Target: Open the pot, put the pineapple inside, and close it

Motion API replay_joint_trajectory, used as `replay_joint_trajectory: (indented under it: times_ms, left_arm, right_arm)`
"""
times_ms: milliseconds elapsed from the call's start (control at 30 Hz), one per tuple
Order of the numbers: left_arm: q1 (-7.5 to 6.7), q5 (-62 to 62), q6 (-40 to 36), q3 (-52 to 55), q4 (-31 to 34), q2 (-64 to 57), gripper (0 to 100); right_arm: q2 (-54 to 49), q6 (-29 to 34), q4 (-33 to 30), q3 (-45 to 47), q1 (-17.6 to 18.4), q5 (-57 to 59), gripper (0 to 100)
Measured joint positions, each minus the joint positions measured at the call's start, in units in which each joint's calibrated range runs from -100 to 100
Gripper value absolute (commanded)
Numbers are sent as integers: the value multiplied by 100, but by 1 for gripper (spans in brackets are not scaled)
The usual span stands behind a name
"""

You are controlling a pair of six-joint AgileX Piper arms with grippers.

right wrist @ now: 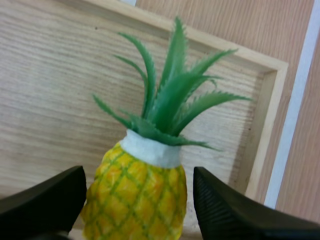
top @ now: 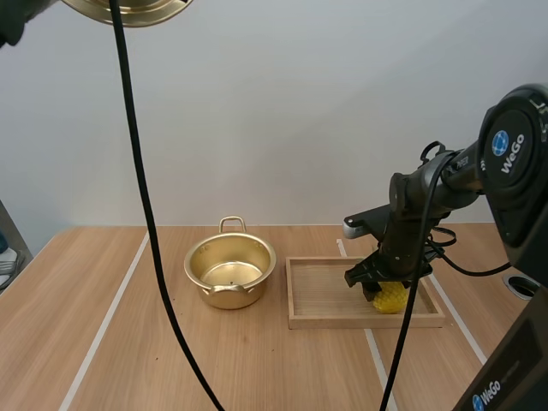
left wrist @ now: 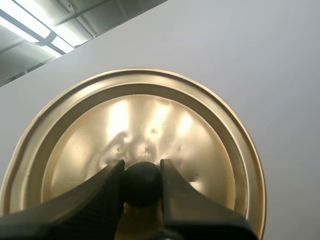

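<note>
**While the lid hangs high, the pineapple sits in its tray**

Where the pale wooden bench (top: 257, 360) runs between its white lines, one wooden tray (top: 300, 295) lies to the right, with one gold pot (top: 253, 289) just beside it on the left, close but apart. The pot stands upright and uncovered, and its shiny gold floor shows bare. It has two loop handles, one at the far rim and one at the near rim.

The tray holds the single pineapple (top: 392, 297) at its right end. The fruit (right wrist: 135, 195) is yellow with a green diamond lattice, a white collar and a crown of long, spiky green leaves. The crown points toward a corner of the tray's raised rim.

The one lid (top: 128, 10) is well above the bench, far over the pot's left side. Its gold top (left wrist: 150, 120) shows ringed ridges and a few small dents. The left jaws are clamped on its black knob (left wrist: 142, 182), one finger on each side.

The right jaws stand wide apart astride the pineapple's body, with a gap visible on at least one side.
</note>
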Motion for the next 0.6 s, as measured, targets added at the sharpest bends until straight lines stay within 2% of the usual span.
replay_joint_trajectory:
  times_ms: [333, 367, 400, 433, 500, 600]
  left_arm:
    - [0, 0, 0, 0, 0, 0, 0]
    - [0, 0, 0, 0, 0, 0, 0]
    - [0, 0, 0, 0, 0, 0, 0]
    - [0, 0, 0, 0, 0, 0, 0]
    - [0, 0, 0, 0, 0, 0, 0]
    - [0, 0, 0, 0, 0, 0, 0]
  right_arm:
    - [368, 0, 0, 0, 0, -126, 98]
    - [415, 0, 0, 0, 0, -126, 88]
    - [457, 0, 0, 0, 0, -126, 71]
    - [475, 0, 0, 0, 0, -126, 51]
    - [490, 0, -3, 0, 0, -162, 1]
    - [490, 0, -13, 0, 0, -183, 0]
